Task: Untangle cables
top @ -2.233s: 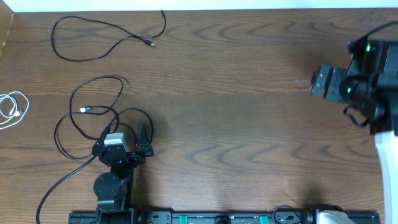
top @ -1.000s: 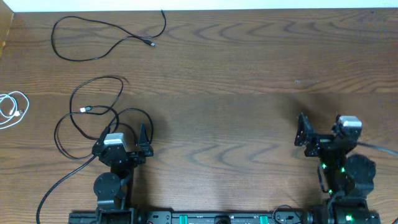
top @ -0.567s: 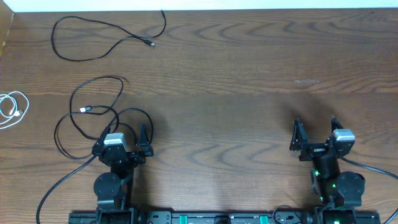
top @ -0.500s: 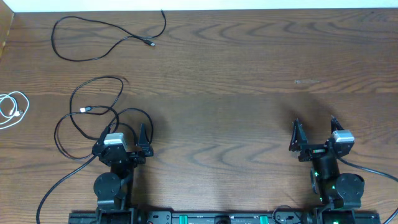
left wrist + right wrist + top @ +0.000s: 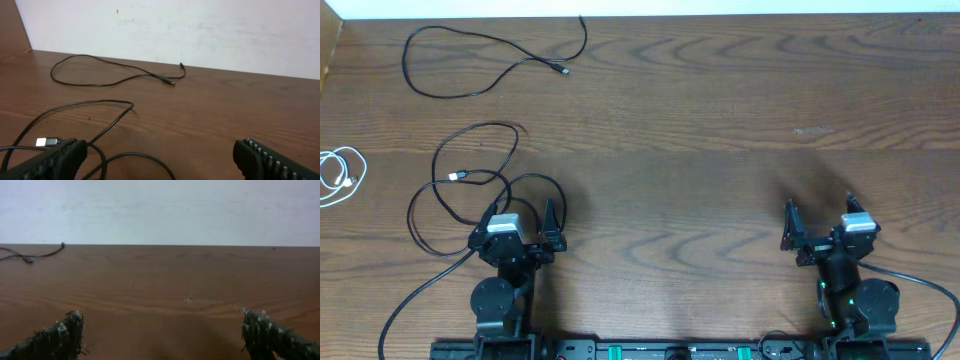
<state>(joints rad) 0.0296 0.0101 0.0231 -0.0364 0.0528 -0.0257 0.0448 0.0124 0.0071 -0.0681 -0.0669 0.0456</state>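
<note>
One black cable [image 5: 490,70] lies spread out at the far left of the table; it also shows in the left wrist view [image 5: 110,82]. A second black cable [image 5: 470,180] lies in loose loops just ahead of my left gripper [image 5: 518,215], with its silver plug [image 5: 47,142] among the loops. A white cable [image 5: 340,175] is coiled at the left edge. My left gripper [image 5: 160,165] is open and well above the table, and one loop [image 5: 145,157] lies on the table ahead of its fingers. My right gripper [image 5: 818,215] is open and empty at the front right, far from all the cables.
A thicker black arm cord [image 5: 415,290] runs from the left arm toward the front left edge. A white wall [image 5: 160,210] stands behind the table's far edge. The right wrist view shows bare wood [image 5: 165,290] and the far black cable's end [image 5: 30,256].
My right arm has swung from the far right edge down to the front right and lowered, its gripper staying open. The left arm and the cables have not moved.
</note>
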